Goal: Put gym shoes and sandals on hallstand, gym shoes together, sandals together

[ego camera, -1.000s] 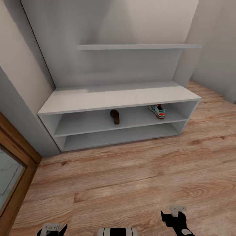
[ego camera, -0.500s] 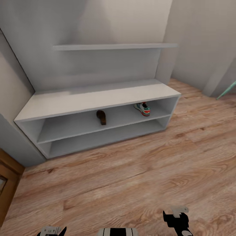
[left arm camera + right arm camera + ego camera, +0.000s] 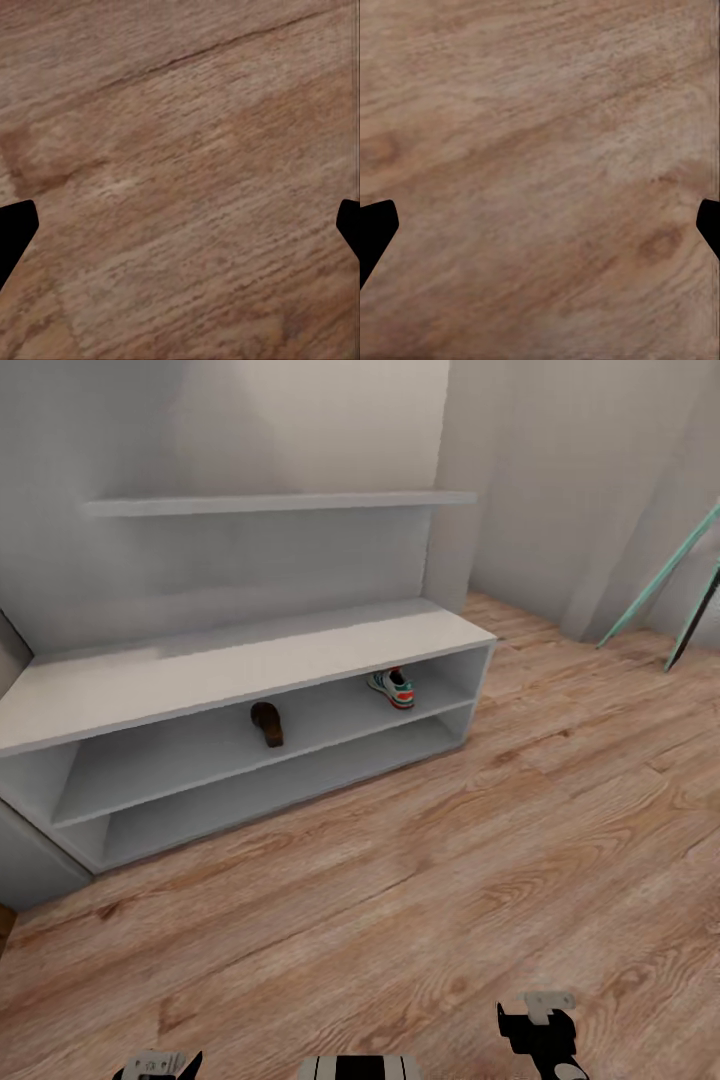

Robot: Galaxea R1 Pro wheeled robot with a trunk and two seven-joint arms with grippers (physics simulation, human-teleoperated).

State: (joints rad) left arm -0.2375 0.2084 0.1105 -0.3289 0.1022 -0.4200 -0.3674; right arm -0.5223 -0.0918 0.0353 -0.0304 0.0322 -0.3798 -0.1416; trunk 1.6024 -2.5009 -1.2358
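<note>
Hallstand [image 3: 230,665] is the landmark. One sandal [image 3: 267,722] lies on its upper open shelf, about mid-width, long axis running front to back. One gym shoe [image 3: 391,687] is on the same shelf toward the hallstand's right end, toe angled toward the front edge; well apart from the sandal. The second sandal and second gym shoe can't be located here, so pairing isn't done yet (judgement).

Left hand [image 3: 158,1063] is low, well in front of the hallstand over the corridor floor [image 3: 420,860]; its wrist view has both fingertips [image 3: 15,229] at opposite edges with bare floor between, so spread wide and empty. Right hand [image 3: 540,1030], also well out from the hallstand's front, is likewise spread and empty, with fingertips [image 3: 375,229] far apart over planks.

Key relation: both shelved shoes lie ahead of the hands, and the left one is nearer the sandal. Two thin poles [image 3: 660,585] lean beyond the hallstand's right end.
</note>
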